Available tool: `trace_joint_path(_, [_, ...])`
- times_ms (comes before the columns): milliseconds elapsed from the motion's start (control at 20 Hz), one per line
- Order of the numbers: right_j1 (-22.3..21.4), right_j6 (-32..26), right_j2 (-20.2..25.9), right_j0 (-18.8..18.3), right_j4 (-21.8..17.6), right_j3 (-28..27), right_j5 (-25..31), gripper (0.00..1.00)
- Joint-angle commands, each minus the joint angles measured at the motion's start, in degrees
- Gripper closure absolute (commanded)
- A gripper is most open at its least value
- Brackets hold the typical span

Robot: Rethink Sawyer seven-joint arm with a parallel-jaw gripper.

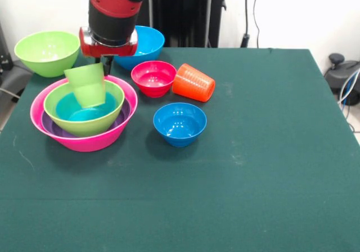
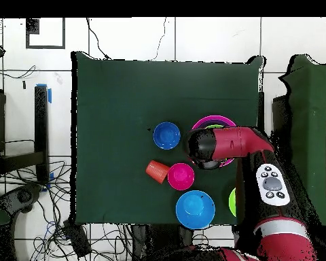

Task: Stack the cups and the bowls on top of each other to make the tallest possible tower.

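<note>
Lime-green cup [image 1: 87, 84] hangs tilted, mouth up, over the nested stack at the table's left in the front view: teal bowl [image 1: 84, 110] inside a lime-green bowl [image 1: 84, 122], inside the purple bowl [image 1: 53, 129], inside the pink bowl [image 1: 84, 142]. Gripper [image 1: 101, 63] pinches the cup's right rim; finger gap is hidden behind the cup.

Overhead view: the arm [image 2: 223, 146] covers the cup and most of the stack, only the pink rim [image 2: 213, 121] and a little purple and lime-green show.

Loose pieces: small blue bowl [image 1: 180, 122] just right of the stack, small red bowl [image 1: 153, 76] and orange cup [image 1: 193, 82] lying on its side behind it, touching or nearly so. Large blue bowl [image 1: 143, 44] and second lime-green bowl [image 1: 47, 51] sit at the far edge.

Table [image 1: 270, 167]: right half and near strip are open cloth.
</note>
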Motion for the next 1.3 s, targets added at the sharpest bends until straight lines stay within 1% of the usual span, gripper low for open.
trace_joint_path(50, [2.0,-6.3,7.2,-1.6,0.8,-2.7,-1.8,1.00])
trace_joint_path(350, [2.0,-6.2,7.6,-1.7,0.0,-2.5,-1.7,1.00])
trace_joint_path(400, [1.9,-6.2,8.1,-2.1,-0.4,-2.1,-2.6,0.00])
trace_joint_path(550, [1.6,-6.5,9.5,-3.4,-0.1,-0.9,-5.6,0.00])
trace_joint_path(600, [1.4,-6.3,9.0,-2.8,-0.5,-1.1,-4.3,0.00])
trace_joint_path(850, [1.0,-4.9,8.1,-1.7,-1.7,-1.8,-2.1,0.00])
trace_joint_path(1300, [0.1,-3.0,7.3,-0.7,-2.5,-0.9,-3.4,0.00])
